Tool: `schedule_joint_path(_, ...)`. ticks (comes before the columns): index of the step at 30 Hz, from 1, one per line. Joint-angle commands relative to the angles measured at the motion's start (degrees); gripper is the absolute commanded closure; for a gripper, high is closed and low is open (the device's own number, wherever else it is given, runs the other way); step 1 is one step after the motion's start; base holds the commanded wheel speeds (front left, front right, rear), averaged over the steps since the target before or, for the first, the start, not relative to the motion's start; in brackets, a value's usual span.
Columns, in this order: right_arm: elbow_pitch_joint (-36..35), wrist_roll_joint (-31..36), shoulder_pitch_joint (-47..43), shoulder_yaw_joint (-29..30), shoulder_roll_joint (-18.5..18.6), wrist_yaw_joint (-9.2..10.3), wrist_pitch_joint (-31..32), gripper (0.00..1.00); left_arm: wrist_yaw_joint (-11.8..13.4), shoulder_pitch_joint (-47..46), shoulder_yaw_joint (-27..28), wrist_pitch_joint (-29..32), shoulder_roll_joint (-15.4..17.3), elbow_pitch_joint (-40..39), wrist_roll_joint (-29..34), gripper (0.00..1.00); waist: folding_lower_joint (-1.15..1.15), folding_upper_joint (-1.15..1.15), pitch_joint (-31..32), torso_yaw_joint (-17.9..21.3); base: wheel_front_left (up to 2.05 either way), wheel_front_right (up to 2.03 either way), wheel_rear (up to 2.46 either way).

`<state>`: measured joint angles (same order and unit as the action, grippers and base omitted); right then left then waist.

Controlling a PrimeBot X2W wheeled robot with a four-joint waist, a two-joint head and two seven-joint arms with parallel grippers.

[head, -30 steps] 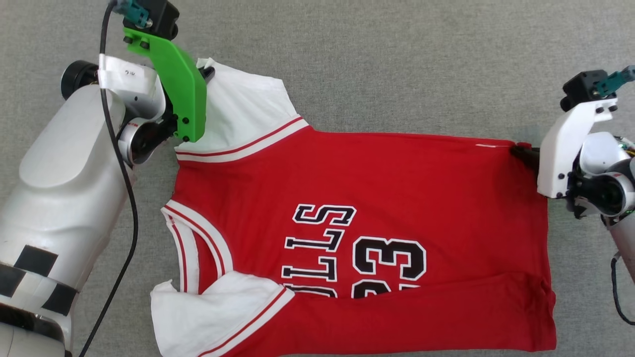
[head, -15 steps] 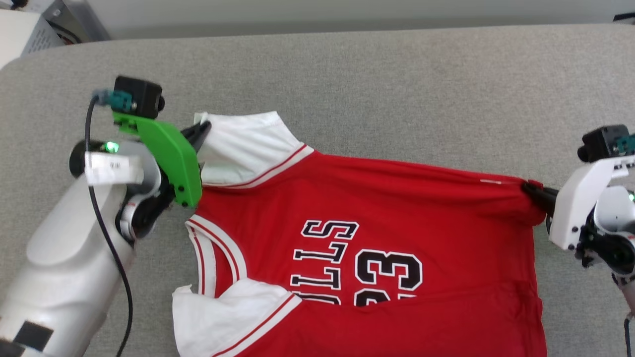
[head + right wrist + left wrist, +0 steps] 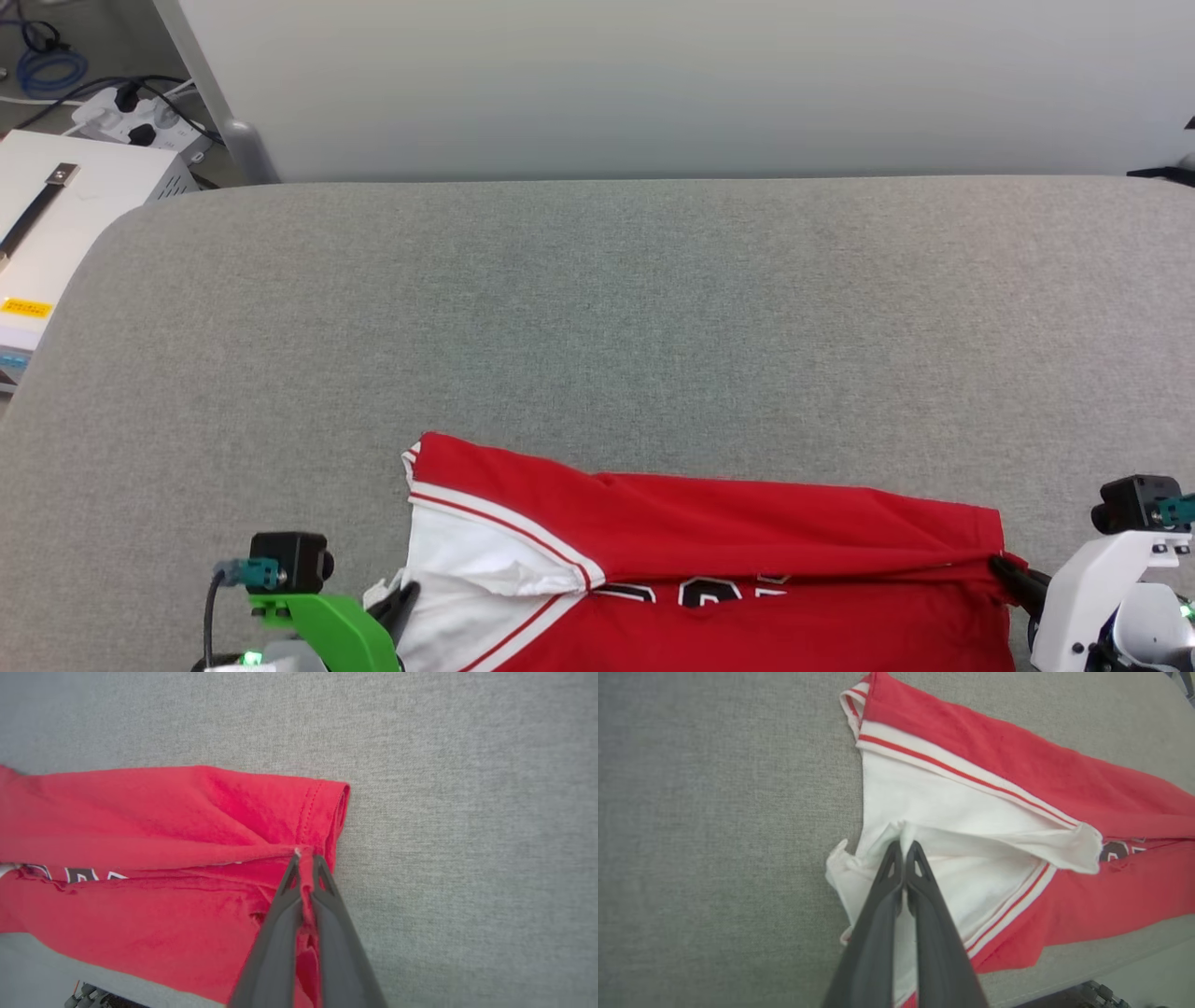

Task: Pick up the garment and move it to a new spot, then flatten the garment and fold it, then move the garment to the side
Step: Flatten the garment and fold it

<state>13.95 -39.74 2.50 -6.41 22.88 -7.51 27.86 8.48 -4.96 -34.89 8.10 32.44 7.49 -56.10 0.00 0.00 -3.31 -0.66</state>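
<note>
The garment (image 3: 747,523), a red jersey with white sleeves and striped trim, lies at the near edge of the grey table. It is doubled over, so a red fold hides most of the black lettering. My left gripper (image 3: 403,597) is shut on a white sleeve edge; the left wrist view shows my left gripper (image 3: 904,845) pinching a ridge of that white cloth. My right gripper (image 3: 1004,565) is shut on the red hem corner, and in the right wrist view my right gripper (image 3: 306,857) has red fabric squeezed between the fingers beside the stitched hem of the garment (image 3: 140,812).
The grey padded table (image 3: 597,308) stretches far beyond the jersey. A pale wall panel (image 3: 653,84) stands behind it. A white box (image 3: 56,215) and a power strip with cables (image 3: 140,117) sit off the table's left corner.
The head camera has tilted up, shifting the whole picture down. Both grippers have carried the held far edge toward the near side, folding the jersey over its lettering.
</note>
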Motion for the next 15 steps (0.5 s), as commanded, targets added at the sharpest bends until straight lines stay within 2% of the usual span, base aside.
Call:
schedule_joint_path(1, -0.1, 1.0, -1.1, 0.7, -0.5, 0.02, -0.7, 1.0, 0.6, 1.5, -0.2, 0.1, 0.5, 0.0, -0.3, 1.0, 0.0, 0.0, 0.2, 0.4, 0.0, 0.0, 0.0)
schedule_joint_path(6, 0.7, 2.7, -2.8, 1.5, -2.7, 0.02, -2.0, 1.0, 0.3, 3.0, -0.8, 0.3, -0.2, 1.4, -1.3, 1.0, 0.0, 0.0, 0.0, 1.0, 0.0, 0.0, 0.0)
schedule_joint_path(7, 0.9, 3.0, -3.1, 1.5, -3.3, 0.02, -2.6, 0.7, 0.1, 3.0, -0.8, 0.3, -0.8, 2.1, -1.7, 1.0, 0.0, 0.0, 0.0, 1.1, 0.0, 0.0, 0.0)
schedule_joint_path(8, 1.1, 3.5, -3.2, 1.5, -3.7, 0.02, -3.3, 0.17, -0.3, 2.9, -1.1, 0.6, -1.1, 2.6, -1.9, 1.0, 0.0, 0.0, -0.1, 1.1, 0.0, 0.0, 0.0)
schedule_joint_path(9, 1.2, 4.7, -3.4, 1.5, -3.9, 0.02, -4.7, 0.0, -0.8, 2.6, -1.5, 0.8, -1.5, 3.1, -1.9, 1.0, 0.0, 0.0, -0.1, 1.1, 0.0, 0.0, 0.0)
schedule_joint_path(10, 1.3, 5.1, -3.5, 1.4, -4.4, 0.02, -5.5, 0.0, -1.0, 2.2, -1.6, 0.7, -1.9, 3.6, -1.9, 0.7, 0.0, 0.0, -0.2, 1.1, 0.0, 0.0, 0.0)
schedule_joint_path(11, 1.3, 5.2, -3.5, 1.3, -5.1, 0.02, -6.6, 0.0, -1.1, 1.8, -1.6, 0.6, -2.3, 4.2, -2.0, 0.02, 0.0, 0.0, -0.3, 1.1, 0.0, 0.0, 0.0)
schedule_joint_path(15, 0.8, 5.7, -3.4, 1.0, -6.2, 0.02, -10.5, 0.0, -1.5, 0.3, -1.3, -0.7, -3.3, 5.0, -1.6, 0.0, 0.0, 0.0, 0.0, 1.2, 0.0, 0.0, 0.0)
